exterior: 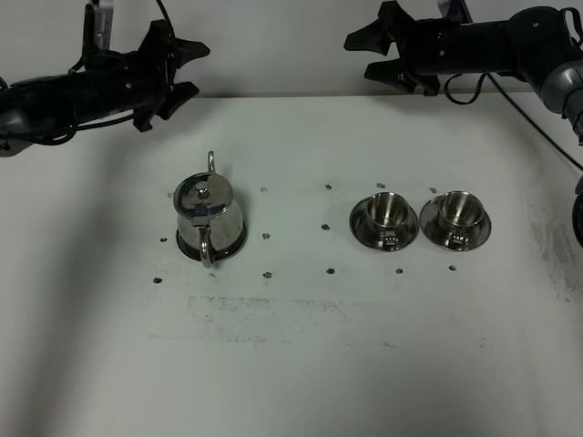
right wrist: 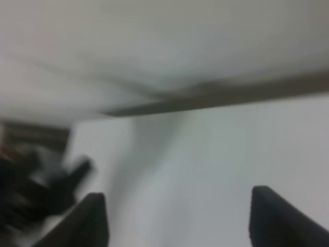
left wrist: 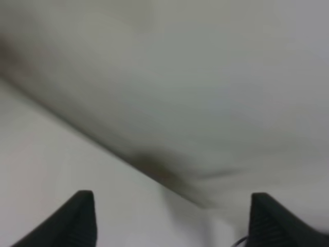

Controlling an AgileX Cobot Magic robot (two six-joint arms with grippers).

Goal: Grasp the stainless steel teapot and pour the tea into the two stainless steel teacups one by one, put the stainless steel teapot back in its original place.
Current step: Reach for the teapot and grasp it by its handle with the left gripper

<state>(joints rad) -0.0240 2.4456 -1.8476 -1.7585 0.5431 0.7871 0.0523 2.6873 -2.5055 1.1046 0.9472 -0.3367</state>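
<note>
Both grippers spread and empty, nothing grasped yet.
The stainless steel teapot (exterior: pixel 209 218) sits well apart from your left gripper (exterior: pixel 192 68) and its parted fingers. The teacups (exterior: pixel 384 218) lie well clear of the right gripper (exterior: pixel 359 56). Come in off-line and a finger may clip the handle, tipping the pot. Only the high view shows pot and cups; both wrist views are blurred.

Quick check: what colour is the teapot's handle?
Shiny silver steel, matching the teapot body; the handle shows best in the exterior high view.

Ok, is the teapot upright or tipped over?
Upright: the teapot stands on its base on the table, with its lid on top.
</note>
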